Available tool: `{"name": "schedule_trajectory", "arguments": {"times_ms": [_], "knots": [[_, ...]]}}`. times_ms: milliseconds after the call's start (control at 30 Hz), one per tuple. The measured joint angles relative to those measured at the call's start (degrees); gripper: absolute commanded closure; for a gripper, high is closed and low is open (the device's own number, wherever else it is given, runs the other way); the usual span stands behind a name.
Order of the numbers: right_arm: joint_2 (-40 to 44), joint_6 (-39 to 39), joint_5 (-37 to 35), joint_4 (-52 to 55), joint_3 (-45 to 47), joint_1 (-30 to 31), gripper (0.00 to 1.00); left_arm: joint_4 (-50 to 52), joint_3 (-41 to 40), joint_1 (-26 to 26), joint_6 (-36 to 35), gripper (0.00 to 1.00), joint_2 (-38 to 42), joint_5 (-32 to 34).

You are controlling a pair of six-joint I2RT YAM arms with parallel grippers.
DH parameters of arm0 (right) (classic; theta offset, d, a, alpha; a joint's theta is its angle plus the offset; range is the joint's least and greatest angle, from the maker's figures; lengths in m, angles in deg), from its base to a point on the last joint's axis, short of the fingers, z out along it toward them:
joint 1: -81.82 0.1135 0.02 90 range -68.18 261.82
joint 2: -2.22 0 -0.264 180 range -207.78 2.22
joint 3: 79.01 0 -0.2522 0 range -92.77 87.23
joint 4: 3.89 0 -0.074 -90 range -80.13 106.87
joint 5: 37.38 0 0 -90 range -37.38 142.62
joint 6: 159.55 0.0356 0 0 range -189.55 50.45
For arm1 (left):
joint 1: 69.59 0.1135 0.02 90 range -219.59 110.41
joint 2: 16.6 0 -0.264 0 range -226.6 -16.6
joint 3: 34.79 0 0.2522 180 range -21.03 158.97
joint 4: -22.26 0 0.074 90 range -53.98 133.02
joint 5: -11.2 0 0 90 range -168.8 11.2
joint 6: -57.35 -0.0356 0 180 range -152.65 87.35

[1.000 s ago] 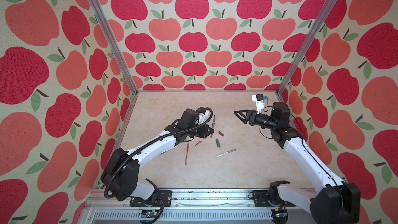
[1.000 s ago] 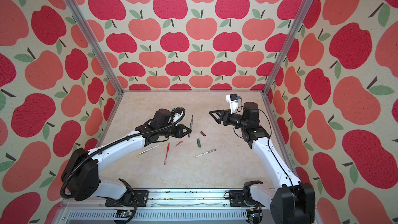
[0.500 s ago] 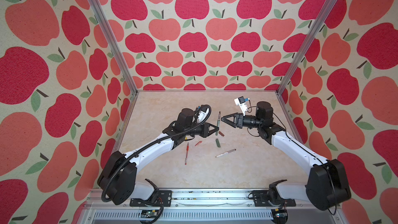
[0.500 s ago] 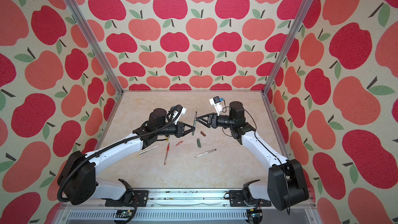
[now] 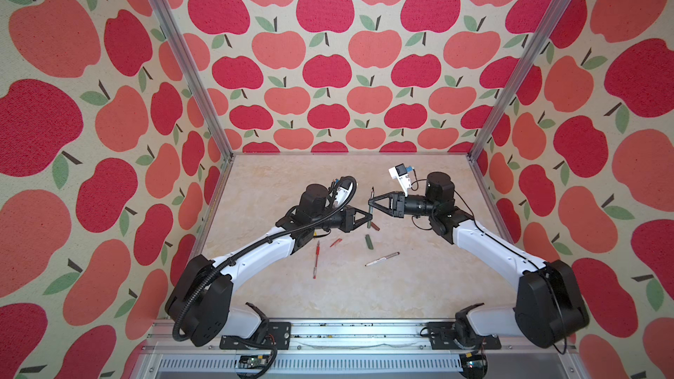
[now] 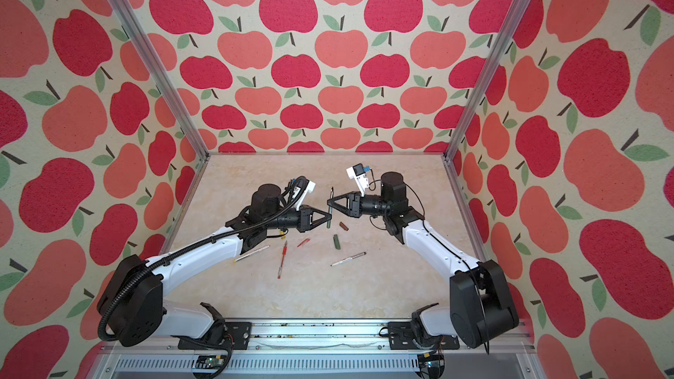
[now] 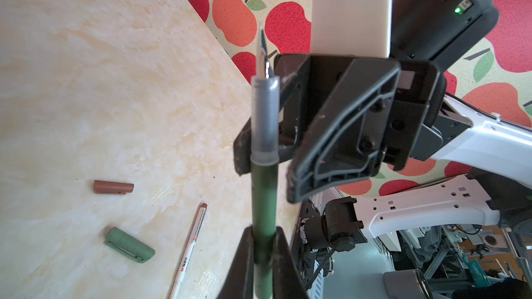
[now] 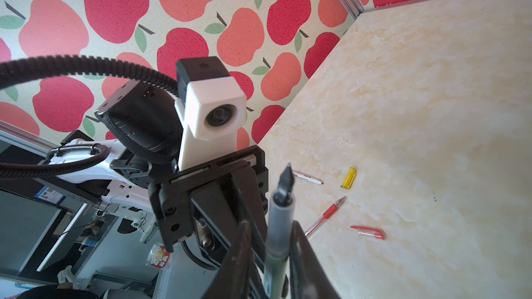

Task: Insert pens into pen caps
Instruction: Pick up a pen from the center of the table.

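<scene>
A dark green pen [image 5: 372, 194] stands upright above the table, nib up. My left gripper [image 7: 263, 231] is shut on its green barrel. My right gripper [image 8: 270, 225] faces it from the opposite side and is closing on the grey grip section [image 7: 264, 116] just above. On the table lie the green cap [image 7: 129, 244], maroon cap [image 7: 113, 187], red cap [image 8: 368, 232], yellow cap [image 8: 349, 177], red pen [image 8: 325, 215], brown-tipped white pen [image 7: 191, 243] and another white pen [image 6: 251, 253], which the left arm hides in a top view.
Apple-patterned walls and metal posts [image 5: 510, 85] enclose the marble-look table [image 5: 328, 297] on three sides. The loose pens and caps lie in a cluster under and in front of the two grippers. The arm bases sit on a rail [image 5: 328, 337] at the front edge.
My right gripper swung left from the right side to the pen and began closing its open jaws around it. My left gripper carried the pen a little right and held it upright.
</scene>
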Motion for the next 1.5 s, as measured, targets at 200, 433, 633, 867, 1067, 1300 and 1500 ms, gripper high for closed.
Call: {"name": "schedule_trajectory", "arguments": {"times_ms": [200,433,633,867,1067,1300,1500], "knots": [[-0.09,0.28,-0.20,-0.24,0.00,0.02,0.94,-0.68,-0.13,-0.07,0.22,0.82,-0.02,-0.11],[0.31,0.37,-1.60,-1.40,0.00,0.02,0.96,-3.23,-1.03,-0.07,0.42,0.65,-0.07,0.76],[1.33,1.79,-2.36,-4.44,0.13,0.02,0.96,-7.65,-2.43,-0.09,0.68,0.76,-0.11,0.92],[1.44,4.42,-2.69,-8.59,1.09,0.02,0.96,-12.66,-2.45,-0.07,2.14,0.83,-0.55,0.57],[1.44,5.92,-2.67,-11.17,1.73,0.24,0.96,-14.01,-2.47,-0.07,2.43,0.81,-0.55,0.50],[1.86,6.05,-2.60,-11.34,1.75,1.20,0.96,-14.86,-2.47,-0.07,2.43,0.83,-0.55,0.48],[2.84,5.38,-2.95,-10.01,1.75,1.20,0.96,-15.43,-2.47,-0.15,2.34,0.98,-0.55,-0.11]]}}
